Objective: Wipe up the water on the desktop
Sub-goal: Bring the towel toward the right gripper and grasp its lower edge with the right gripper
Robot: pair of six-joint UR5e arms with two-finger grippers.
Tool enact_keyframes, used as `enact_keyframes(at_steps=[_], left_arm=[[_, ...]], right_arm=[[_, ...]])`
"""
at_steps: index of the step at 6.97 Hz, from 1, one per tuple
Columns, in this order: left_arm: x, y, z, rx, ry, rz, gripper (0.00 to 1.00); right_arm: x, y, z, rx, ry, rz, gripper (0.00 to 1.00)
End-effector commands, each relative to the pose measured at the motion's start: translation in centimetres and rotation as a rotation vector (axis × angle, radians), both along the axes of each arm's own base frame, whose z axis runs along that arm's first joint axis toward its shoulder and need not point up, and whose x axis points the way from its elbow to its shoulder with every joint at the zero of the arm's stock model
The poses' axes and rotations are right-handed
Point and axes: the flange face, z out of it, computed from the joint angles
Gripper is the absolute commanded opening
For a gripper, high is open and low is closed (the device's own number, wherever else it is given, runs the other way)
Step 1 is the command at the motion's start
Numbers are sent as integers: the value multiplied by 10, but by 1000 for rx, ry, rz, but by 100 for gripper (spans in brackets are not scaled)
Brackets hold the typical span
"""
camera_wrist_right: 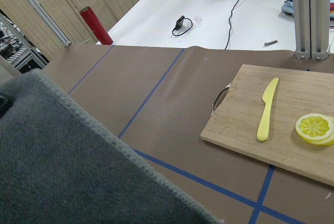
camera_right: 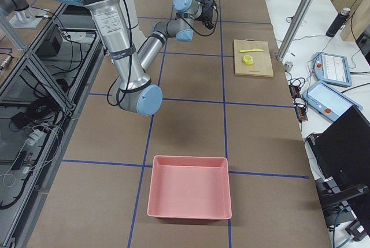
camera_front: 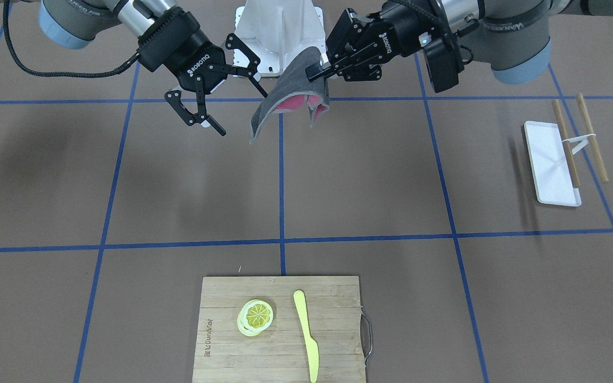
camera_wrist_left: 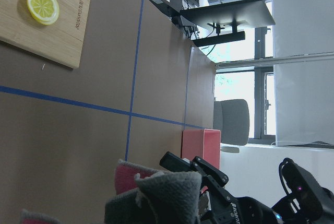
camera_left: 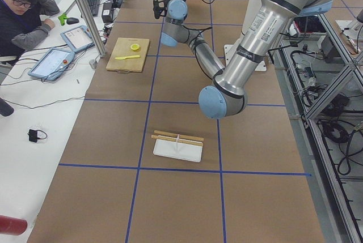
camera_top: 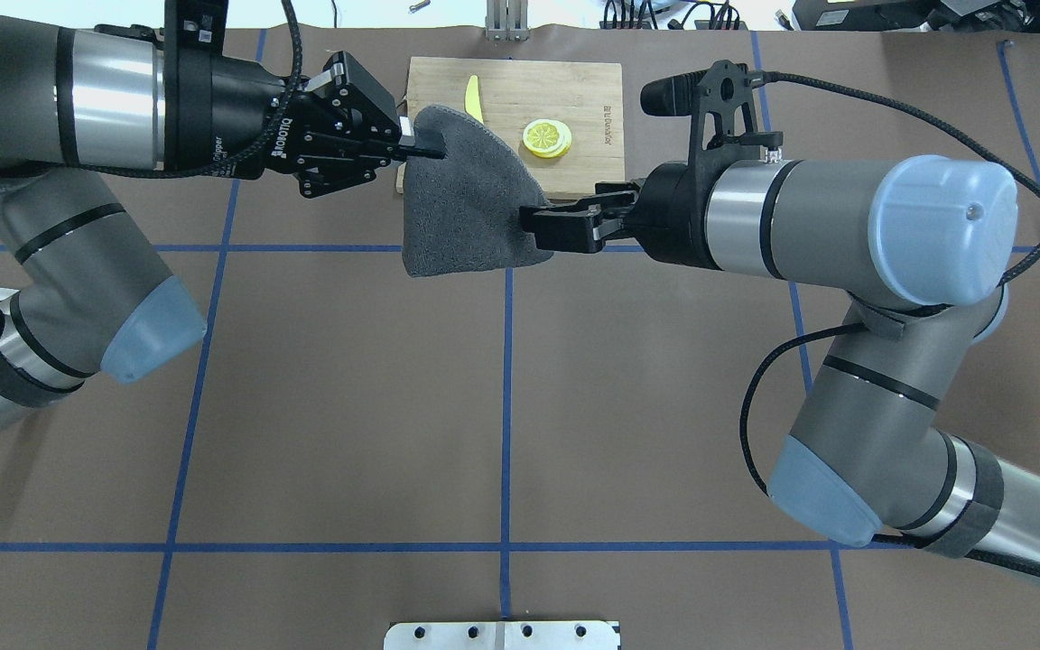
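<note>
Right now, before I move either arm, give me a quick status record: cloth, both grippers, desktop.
cloth: grey, pink underside, hanging in the air above the desktop
left gripper: shut on one corner of the cloth
right gripper: open, beside the cloth's free edge
desktop: no water patch that I can make out
cutting board: holds lemon slices and yellow knife

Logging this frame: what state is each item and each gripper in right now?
left gripper: shut, pinching the cloth's edge.
right gripper: open, at the cloth's other edge.
cloth: held clear of the desktop, hanging folded, pink face inside the fold.
desktop: no water that I can make out.
knife: lying flat on the cutting board.
lemon slices: stacked on the cutting board.
pink bin: upright, empty.
</note>
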Motion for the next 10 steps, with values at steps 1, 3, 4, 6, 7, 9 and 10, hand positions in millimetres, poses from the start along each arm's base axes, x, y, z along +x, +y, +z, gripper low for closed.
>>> enact_keyframes(at_steps=[1, 3, 4, 6, 7, 9, 10], left_arm=[[3, 1, -6, -17, 17, -1, 0], [8, 3, -7, -21, 20, 10, 0], [8, 3, -9, -23, 25, 3, 0], [17, 7, -13, -42, 39, -1, 0], [22, 9, -13, -55, 45, -2, 0], [29, 11, -20, -74, 72, -25, 0], [36, 12, -20, -93, 80, -52, 0]], right_arm=[[-25, 18, 2, 6, 12, 26, 99], [-39, 23, 7, 58, 63, 56, 99], [-42, 21, 11, 66, 80, 68, 99], [-55, 26, 16, 90, 114, 104, 99], [-57, 27, 18, 93, 122, 116, 99], [-63, 32, 17, 101, 126, 129, 99], [-64, 33, 17, 102, 125, 128, 99]])
